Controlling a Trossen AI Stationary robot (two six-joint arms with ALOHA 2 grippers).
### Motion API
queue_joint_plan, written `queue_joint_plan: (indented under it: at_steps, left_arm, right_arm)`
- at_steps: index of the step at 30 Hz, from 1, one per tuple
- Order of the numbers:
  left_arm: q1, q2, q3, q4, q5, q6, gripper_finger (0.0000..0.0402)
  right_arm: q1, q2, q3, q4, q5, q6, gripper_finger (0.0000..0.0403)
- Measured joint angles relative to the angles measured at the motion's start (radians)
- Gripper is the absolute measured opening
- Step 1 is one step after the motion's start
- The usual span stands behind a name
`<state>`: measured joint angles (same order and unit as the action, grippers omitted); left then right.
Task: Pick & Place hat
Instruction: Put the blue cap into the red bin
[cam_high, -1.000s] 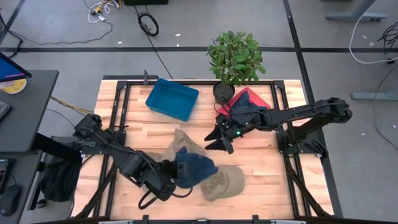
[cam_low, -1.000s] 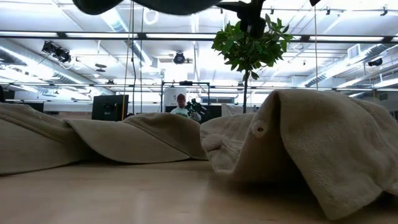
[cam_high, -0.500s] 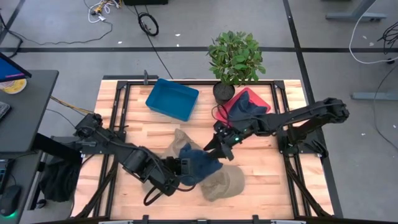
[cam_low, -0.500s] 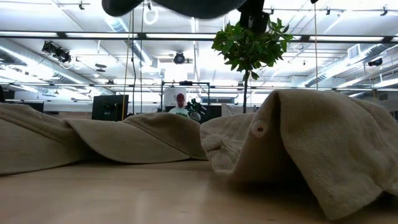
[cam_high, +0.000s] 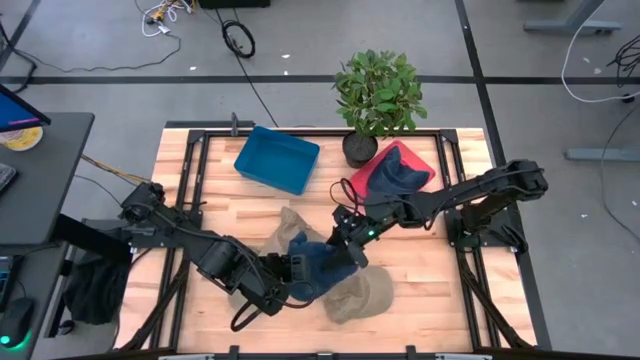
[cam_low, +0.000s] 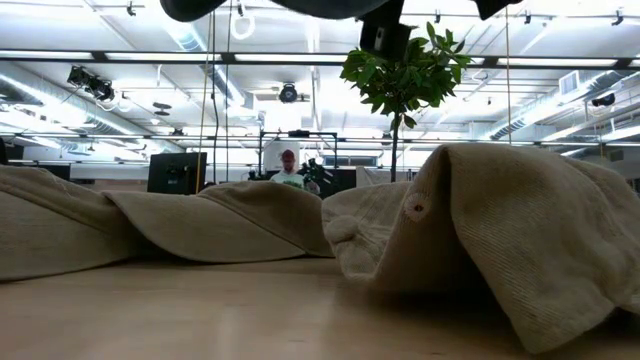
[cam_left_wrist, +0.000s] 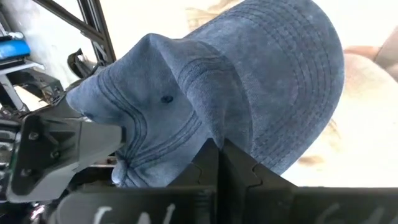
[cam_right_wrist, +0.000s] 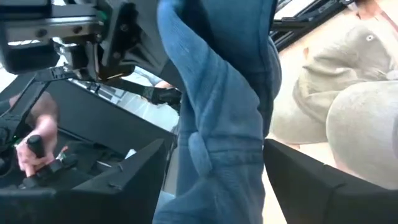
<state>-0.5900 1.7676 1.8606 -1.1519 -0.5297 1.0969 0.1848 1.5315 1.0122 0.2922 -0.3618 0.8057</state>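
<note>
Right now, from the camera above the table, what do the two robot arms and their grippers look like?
Both arms are dark, nearly black, made of slim jointed links. The left arm carries a looping black cable near its wrist. The right arm shows a small green light near its wrist. The right gripper has broad, flat, matte black fingers.

Robotics lab — open hall with strip lights and exposed ducts overhead, concrete floor with loose cables at 12 o'clock, monitors and a seated person beyond the table.
</note>
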Motion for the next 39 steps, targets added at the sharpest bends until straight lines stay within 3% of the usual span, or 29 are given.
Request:
queue_joint_plan:
  at_steps: [9,20,29,39]
  left_arm:
    - [0.0,0.001,0.0,-0.004,0.003,-0.012,0.0004]
    - [0.005,0.001,0.0,-0.001,0.003,-0.05,0.0004]
    - [0.016,0.001,0.0,0.017,-0.012,-0.228,0.0027]
    - [0.007,0.001,0.0,0.066,-0.024,-0.531,0.0139]
  right_arm:
    - [0.0,-0.002,0.0,0.047,-0.09,0.025,0.019]
    - [0.0,-0.002,0.0,0.071,-0.221,0.051,0.0017]
    - [0.0,-0.002,0.0,0.131,-0.262,0.095,0.0015]
    - [-0.001,-0.01,0.0,0.151,-0.288,0.122,0.0015]
